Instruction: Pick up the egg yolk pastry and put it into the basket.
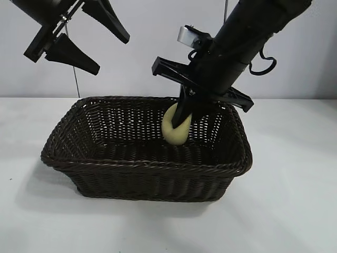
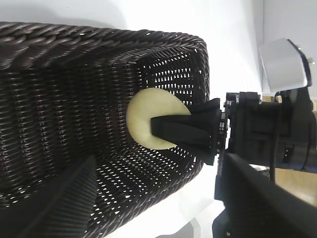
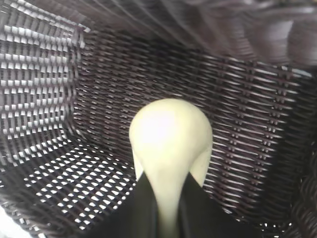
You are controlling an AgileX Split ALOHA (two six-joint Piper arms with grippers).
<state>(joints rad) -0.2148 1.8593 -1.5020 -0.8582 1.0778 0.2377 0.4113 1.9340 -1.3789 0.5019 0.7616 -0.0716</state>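
The egg yolk pastry [image 1: 174,134] is a pale yellow-cream lump inside the dark brown wicker basket [image 1: 142,166], a little right of its middle. My right gripper [image 1: 181,118] reaches down into the basket and is shut on the pastry, whose soft body is pinched between the two black fingers [image 3: 136,208]. The wrist view shows the pastry [image 3: 168,134] bulging past the fingertips, in front of the basket wall [image 3: 257,124]. Whether it touches the basket floor I cannot tell. My left gripper [image 1: 111,54] hangs open and empty high above the basket's left end; its view shows the pastry [image 2: 146,116] held by the right gripper [image 2: 168,131].
The basket stands in the middle of a white table [image 1: 295,200], with a plain pale wall [image 1: 147,31] behind it. The right arm [image 1: 247,37] slants down from the upper right over the basket's back rim.
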